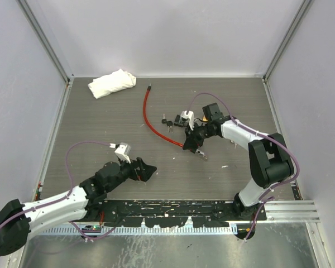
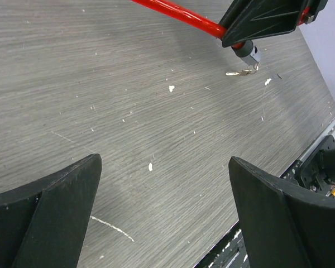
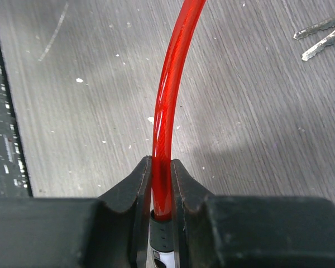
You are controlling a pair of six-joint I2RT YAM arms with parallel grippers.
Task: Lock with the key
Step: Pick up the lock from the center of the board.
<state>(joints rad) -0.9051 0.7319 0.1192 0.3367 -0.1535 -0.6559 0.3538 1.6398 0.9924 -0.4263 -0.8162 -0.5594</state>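
Note:
A red cable lock (image 1: pixel 149 119) lies curved across the table. My right gripper (image 1: pixel 191 143) is shut on the cable (image 3: pixel 168 100) just above its black and silver lock barrel (image 3: pixel 163 237). In the left wrist view the barrel end (image 2: pixel 248 53) sticks out below the right gripper's fingers (image 2: pixel 262 19), with a small metal key (image 2: pixel 243 71) at its tip; I cannot tell if the key is inserted. Two spare keys (image 1: pixel 166 121) lie beside the cable, and they show in the right wrist view (image 3: pixel 324 32). My left gripper (image 1: pixel 149 171) is open and empty over bare table, its fingers (image 2: pixel 50 218) wide apart.
A white cloth (image 1: pixel 111 84) lies at the back left. Grey walls enclose the table on three sides. A black rail (image 1: pixel 173 215) with the arm bases runs along the near edge and shows in the left wrist view (image 2: pixel 324 167).

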